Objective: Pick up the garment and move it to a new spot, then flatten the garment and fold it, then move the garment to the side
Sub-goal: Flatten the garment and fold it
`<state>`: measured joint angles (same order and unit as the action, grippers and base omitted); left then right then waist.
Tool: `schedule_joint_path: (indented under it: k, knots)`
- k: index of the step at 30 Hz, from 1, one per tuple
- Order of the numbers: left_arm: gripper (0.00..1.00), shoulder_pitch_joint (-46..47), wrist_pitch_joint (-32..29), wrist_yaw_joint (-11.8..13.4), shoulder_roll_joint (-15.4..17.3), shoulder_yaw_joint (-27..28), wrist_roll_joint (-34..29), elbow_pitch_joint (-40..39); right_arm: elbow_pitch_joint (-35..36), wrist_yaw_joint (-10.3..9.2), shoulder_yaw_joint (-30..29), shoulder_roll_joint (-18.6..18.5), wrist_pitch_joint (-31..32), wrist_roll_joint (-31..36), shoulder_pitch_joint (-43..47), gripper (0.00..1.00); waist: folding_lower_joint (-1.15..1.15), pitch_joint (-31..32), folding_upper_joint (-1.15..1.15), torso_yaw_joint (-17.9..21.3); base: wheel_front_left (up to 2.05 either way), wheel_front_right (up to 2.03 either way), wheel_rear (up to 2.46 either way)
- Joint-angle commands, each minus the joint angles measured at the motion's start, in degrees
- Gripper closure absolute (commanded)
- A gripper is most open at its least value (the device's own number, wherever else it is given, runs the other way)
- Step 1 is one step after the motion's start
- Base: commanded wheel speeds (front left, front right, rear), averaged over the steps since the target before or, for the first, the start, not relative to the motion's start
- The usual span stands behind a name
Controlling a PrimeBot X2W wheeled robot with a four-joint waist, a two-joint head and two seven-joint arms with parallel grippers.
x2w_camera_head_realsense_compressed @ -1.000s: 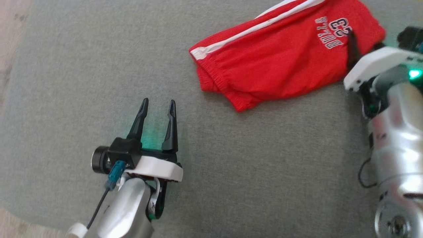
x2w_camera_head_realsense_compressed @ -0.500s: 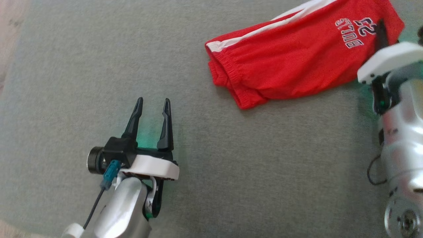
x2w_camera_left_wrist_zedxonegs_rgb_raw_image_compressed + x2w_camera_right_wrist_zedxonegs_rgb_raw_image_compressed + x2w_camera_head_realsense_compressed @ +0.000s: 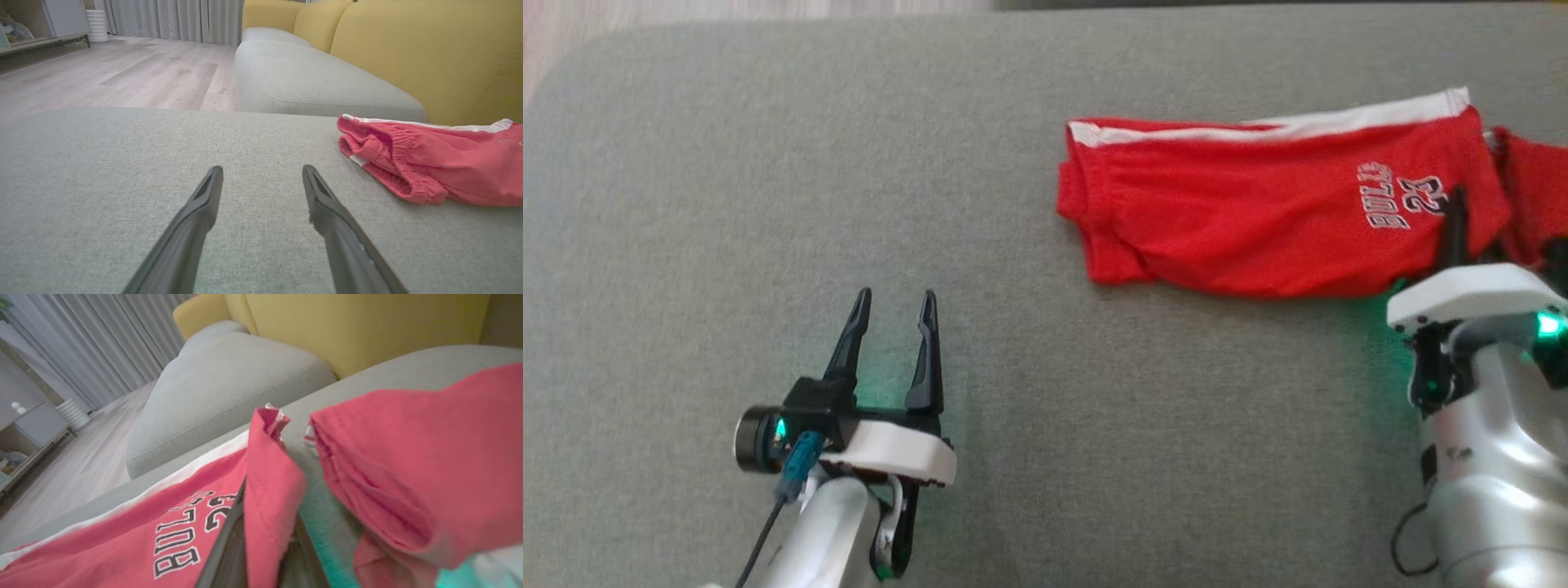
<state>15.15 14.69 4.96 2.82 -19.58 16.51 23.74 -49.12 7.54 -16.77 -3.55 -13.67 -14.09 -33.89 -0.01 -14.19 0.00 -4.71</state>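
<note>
Left gripper (image 3: 896, 296) at lower left of head view, fingers pointing up, jaws spread wide, nothing between them; right gripper (image 3: 1456, 204) at right edge on silver forearm, fingers clamped together on a fold of the garment (image 3: 1258, 220)

Soft even daylight, faint shadows. Green LED glow on grey cushion (image 3: 1339, 343). Right wrist view: red shorts (image 3: 388, 465) blurred, smeared.

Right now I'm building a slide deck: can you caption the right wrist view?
Right claw shut on a fold of the red shorts lying on the grey cushion.
</note>
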Motion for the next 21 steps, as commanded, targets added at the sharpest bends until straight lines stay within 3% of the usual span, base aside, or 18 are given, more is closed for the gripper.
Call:
schedule_joint_path:
  k: [1, 9, 21]
  knots:
    - [0.0, 0.3, 0.3, -0.2, 0.6, 2.3, -0.5, -1.5, 2.1, -0.05, 0.6, 0.6, -0.7, -0.3, 0.4, 1.0, 0.01, 1.8, 0.0, 1.1, 0.0, 0.0, 0.0]
    - [0.0, -1.8, 0.3, -0.4, 0.4, 2.3, -0.5, -1.4, 4.0, -0.05, -2.2, 0.7, -1.1, -1.9, 3.9, 1.0, 0.01, 3.6, 0.0, 0.6, 0.0, 0.0, 0.0]
    - [0.0, -2.4, 0.3, -0.6, 0.3, 2.5, -0.3, -0.6, 6.6, -0.05, 7.7, 0.7, -1.1, -8.0, 1.2, 1.0, 0.01, 4.3, 0.0, -1.1, 0.0, 0.0, 0.0]
